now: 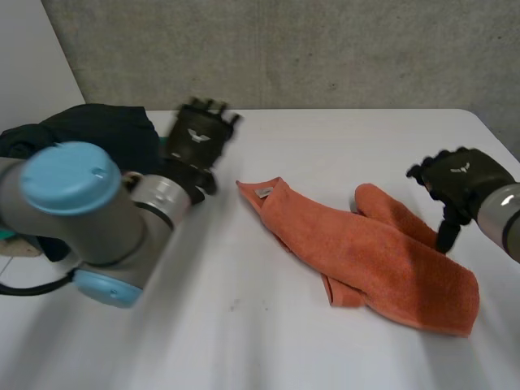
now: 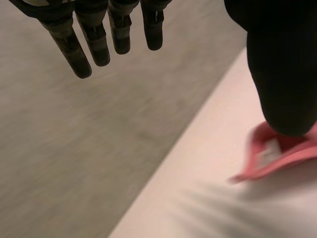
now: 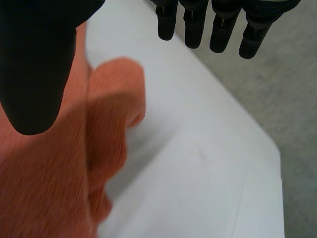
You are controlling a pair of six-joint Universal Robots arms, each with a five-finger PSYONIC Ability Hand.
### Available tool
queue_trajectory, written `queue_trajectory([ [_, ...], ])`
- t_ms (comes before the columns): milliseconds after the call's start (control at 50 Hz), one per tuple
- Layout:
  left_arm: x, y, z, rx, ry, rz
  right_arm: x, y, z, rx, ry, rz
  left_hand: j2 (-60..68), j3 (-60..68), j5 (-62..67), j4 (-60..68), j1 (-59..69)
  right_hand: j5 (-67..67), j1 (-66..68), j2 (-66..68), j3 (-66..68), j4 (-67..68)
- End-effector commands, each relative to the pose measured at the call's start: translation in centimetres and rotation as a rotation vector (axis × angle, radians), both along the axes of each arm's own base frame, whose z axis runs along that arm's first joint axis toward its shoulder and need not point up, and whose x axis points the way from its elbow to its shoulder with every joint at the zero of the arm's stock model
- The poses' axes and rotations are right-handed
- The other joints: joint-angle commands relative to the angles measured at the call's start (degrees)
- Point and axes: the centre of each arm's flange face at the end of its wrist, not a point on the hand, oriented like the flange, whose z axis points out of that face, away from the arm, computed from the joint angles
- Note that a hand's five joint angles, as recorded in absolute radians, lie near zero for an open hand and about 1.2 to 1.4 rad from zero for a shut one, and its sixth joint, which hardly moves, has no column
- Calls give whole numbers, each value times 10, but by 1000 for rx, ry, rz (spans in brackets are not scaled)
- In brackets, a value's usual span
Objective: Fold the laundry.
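Towel [image 1: 382, 252], orange, rumpled, on table [image 1: 244, 325]; left robot hand [image 1: 197, 138] and right robot hand [image 1: 459, 179] splayed, empty

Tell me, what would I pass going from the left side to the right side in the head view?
Pile of dark clothes → left hand, open above the table → orange towel, lying rumpled → right hand, open at the towel's right end.

Soft, even light brightens the white surface [image 1: 325, 162]; the orange towel [image 1: 374, 260] casts a faint shadow, centre-right of frame.
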Motion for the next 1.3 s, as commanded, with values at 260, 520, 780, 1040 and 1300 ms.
queue_trajectory([
  [260,-73,-6,-106,92,-176,-234,-9,15,-74,40,-27,52,276,267,275,279,280,-27,-32,-22,-22,-23],
  [520,-53,10,-5,-15,-58,-116,-17,-22,-40,-158,-33,-12,675,666,674,678,680,673,668,677,677,677],
  [780,0,69,98,-58,158,-109,-13,-46,88,-499,-238,-56,675,666,674,678,680,673,668,677,677,677],
  [1040,28,79,91,96,170,-44,1,-1,91,-315,-178,17,675,666,674,678,680,673,668,677,677,677],
  [1300,56,-19,-11,363,102,194,100,-4,-25,-84,-158,266,675,666,674,678,680,673,668,677,677,677],
])
